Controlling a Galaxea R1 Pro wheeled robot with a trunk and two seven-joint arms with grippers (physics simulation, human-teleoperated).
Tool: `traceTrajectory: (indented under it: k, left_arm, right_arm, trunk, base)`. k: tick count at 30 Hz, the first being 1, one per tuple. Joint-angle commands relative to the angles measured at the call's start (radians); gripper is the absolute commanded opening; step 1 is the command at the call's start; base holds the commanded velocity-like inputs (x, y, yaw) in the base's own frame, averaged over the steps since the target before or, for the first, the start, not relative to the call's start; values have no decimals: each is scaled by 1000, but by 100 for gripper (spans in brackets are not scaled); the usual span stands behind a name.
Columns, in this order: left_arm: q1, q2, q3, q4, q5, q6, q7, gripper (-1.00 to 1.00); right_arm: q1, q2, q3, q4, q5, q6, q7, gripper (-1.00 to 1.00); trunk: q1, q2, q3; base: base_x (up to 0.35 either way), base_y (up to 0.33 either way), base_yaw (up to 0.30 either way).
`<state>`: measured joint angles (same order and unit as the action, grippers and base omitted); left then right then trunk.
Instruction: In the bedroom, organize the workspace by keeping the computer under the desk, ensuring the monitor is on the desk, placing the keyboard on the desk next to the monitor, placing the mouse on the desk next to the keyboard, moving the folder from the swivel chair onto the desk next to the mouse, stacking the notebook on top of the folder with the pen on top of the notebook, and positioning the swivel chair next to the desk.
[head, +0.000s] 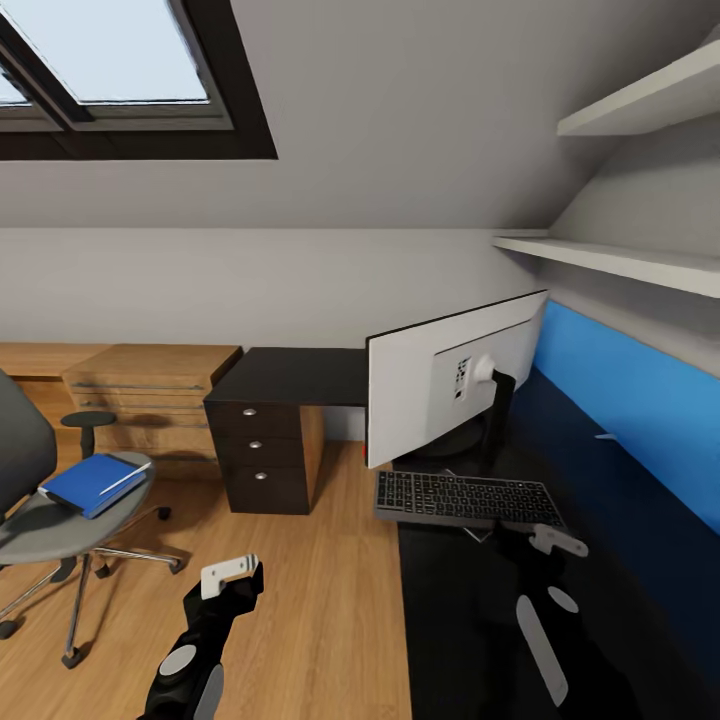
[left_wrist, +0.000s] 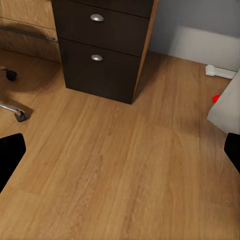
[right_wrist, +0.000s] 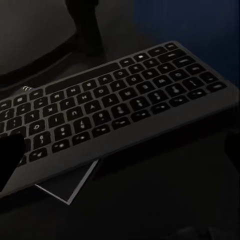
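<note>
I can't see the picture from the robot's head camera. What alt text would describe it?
A monitor and keyboard sit on a black desk, the monitor's pale back showing. A blue folder lies on a grey swivel chair on the wood floor.

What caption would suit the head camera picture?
Monitor and keyboard sit on the desk; the blue folder waits on the swivel chair.

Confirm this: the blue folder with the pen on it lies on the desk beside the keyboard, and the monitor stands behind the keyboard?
Not quite. The head view shows the blue folder, pen on top, lying on the swivel chair seat, not the desk. The monitor does stand behind the keyboard.
</note>
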<state>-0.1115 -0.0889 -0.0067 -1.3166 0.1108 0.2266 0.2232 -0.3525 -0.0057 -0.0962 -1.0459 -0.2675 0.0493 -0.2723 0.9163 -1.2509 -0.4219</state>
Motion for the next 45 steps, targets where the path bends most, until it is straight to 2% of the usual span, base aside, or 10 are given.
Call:
traceTrajectory:
  k: [1,5,8,9,12,15,26,33,45]
  left_arm:
    - [-1,0,0,-2,10,4,5,100]
    - [-1,0,0,-3,10,4,5,100]
    - [-1,0,0,-3,10,4,5,100]
    - [-1,0,1,-3,10,4,5,100]
    - [-1,0,1,-3,10,4,5,100]
    - [-1,0,1,-5,10,4,5,100]
    - [-1,0,1,-4,10,5,5,100]
    - [-1,0,1,-4,10,4,5,100]
    - [-1,0,1,-3,10,4,5,100]
  right_arm:
    - [0,-5,0,-2,-6,5,-5,100]
    - [-1,-47,-16,2,-6,4,-8,100]
    - [-2,-68,-22,15,-5,4,-8,100]
    - [-5,-81,-23,57,-4,4,-8,100]
    - [-16,-91,-21,144,0,4,-8,100]
    - [-33,-92,-16,204,7,10,-8,100]
    - [-36,-89,-8,211,7,18,-8,100]
    - [-36,-89,-8,210,7,111,-6,100]
    - [-36,-87,-6,210,7,141,-5,100]
  trunk:
    - [0,-1,-1]
    - [0,-1,-1]
    - [0,-1,-1]
    - [0,-1,-1]
    - [0,-1,-1]
    - [0,-1,-1]
    - [0,-1,-1]
    - [0,-1,-1]
    - [0,-1,-1]
  base:
    - [0,-20,0]
    - [0,-7,0]
    - [0,-1,0]
    - [0,0,0]
    - [0,0,0]
    - [0,0,0]
    - [0,0,0]
    - [0,0,0]
    - [0,0,0]
